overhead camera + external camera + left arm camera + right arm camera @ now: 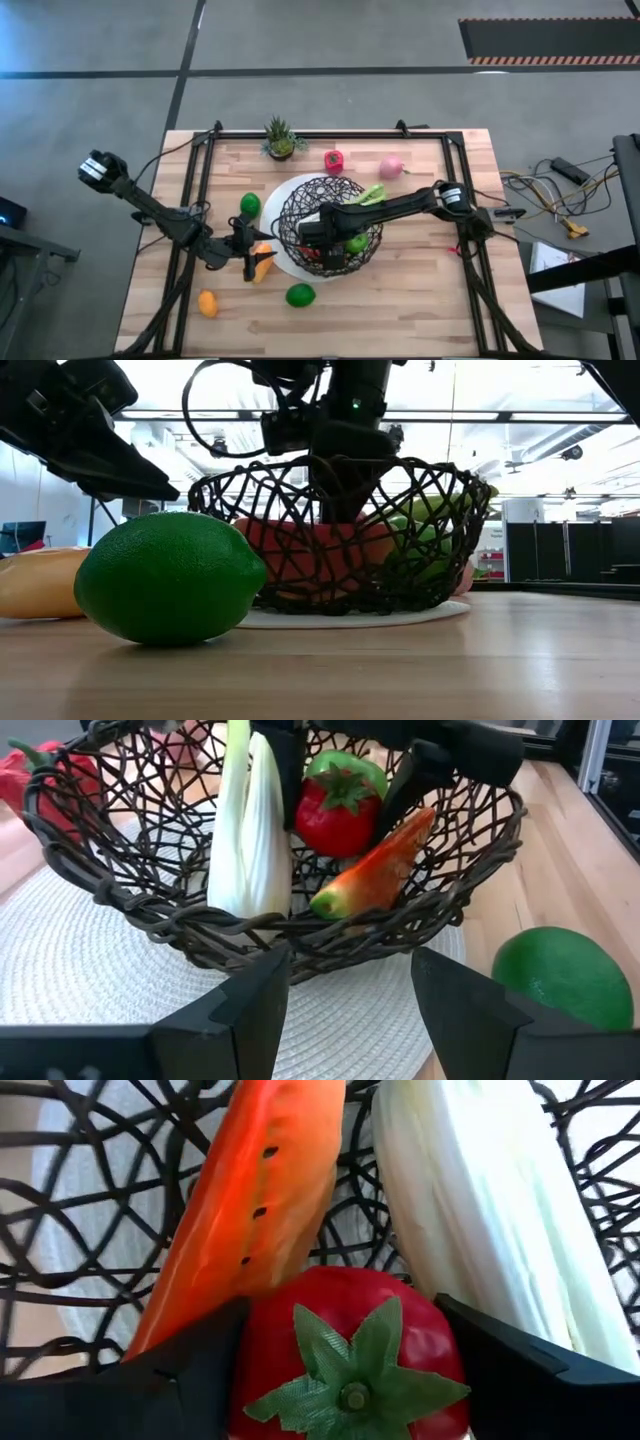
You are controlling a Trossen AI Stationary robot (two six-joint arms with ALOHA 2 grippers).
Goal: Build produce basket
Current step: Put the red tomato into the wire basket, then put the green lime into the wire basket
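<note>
You had the table (420,300) carrying the basket (300,205) at its middle, on a round white mat (90,990). Your right gripper (340,1345) reached down inside the basket, its 2 fingers opening around a red tomato (345,1350) with a green leafy cap. Beside the tomato in the basket lay a long orange pepper (255,1200) and a pale celery stalk (480,1210). Your left gripper (350,990) sat just outside the basket's wall, its fingers spread and holding nothing. A green lime (168,575) rested near the basket, a pink piece (390,166) farther off.
</note>
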